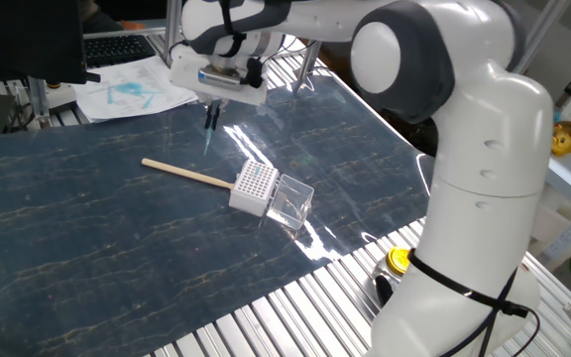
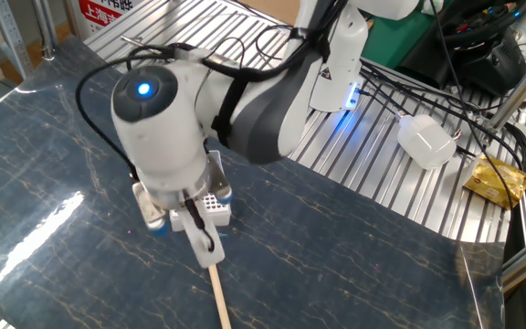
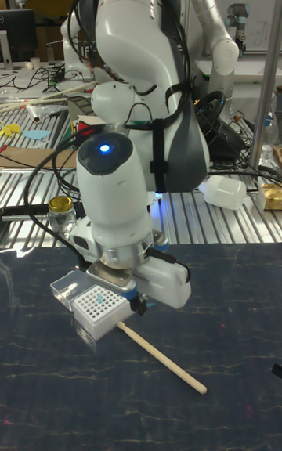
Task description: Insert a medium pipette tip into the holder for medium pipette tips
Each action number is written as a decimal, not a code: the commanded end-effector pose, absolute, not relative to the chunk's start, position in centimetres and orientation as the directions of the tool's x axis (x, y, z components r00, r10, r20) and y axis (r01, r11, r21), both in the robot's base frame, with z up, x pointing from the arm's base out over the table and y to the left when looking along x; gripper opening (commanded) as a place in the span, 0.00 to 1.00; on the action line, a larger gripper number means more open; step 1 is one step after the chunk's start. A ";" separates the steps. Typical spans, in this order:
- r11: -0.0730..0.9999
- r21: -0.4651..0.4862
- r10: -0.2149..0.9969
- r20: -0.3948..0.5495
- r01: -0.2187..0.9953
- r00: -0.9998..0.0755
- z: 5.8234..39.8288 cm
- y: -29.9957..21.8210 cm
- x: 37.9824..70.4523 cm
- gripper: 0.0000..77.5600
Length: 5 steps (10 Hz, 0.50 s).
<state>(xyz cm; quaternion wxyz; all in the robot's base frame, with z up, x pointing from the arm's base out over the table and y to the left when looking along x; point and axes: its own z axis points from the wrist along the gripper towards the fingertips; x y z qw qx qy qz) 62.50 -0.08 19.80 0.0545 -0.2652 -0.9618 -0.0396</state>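
In the one fixed view, a tan wooden stick (image 1: 188,176) lies flat on the dark marbled bench (image 1: 87,238), its long axis running from upper left down to the right, where its end meets the holder for medium pipette tips (image 1: 254,188). Above and left of that white box, the gripper (image 1: 209,116) hangs over the bench with its fingers pointing straight down and pinched together on the medium pipette tip (image 1: 207,142). The tip is close to upright, long axis vertical, narrow end aimed at the bench and clear of the surface. It is near the holder but not over the grid of holes. The holder's clear lid (image 1: 291,202) lies open on its right side. Farther right, the arm reaches out from its tall white base, stretched across the bench with the wrist bent downward. In the other two views the tip is hard to make out.
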 end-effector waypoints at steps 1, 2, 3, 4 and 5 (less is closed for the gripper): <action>0.919 0.066 0.386 0.045 0.389 -0.921 20.5 -2.8 62.4 0.01; 0.922 0.066 0.379 0.042 0.381 -0.924 20.5 -3.0 62.4 0.01; 0.940 0.053 0.335 0.022 0.336 -0.942 20.5 -3.8 62.3 0.01; 0.951 0.047 0.307 0.009 0.307 -0.952 20.4 -4.2 62.3 0.01; 0.958 0.043 0.284 -0.002 0.283 -0.959 20.3 -4.4 62.3 0.01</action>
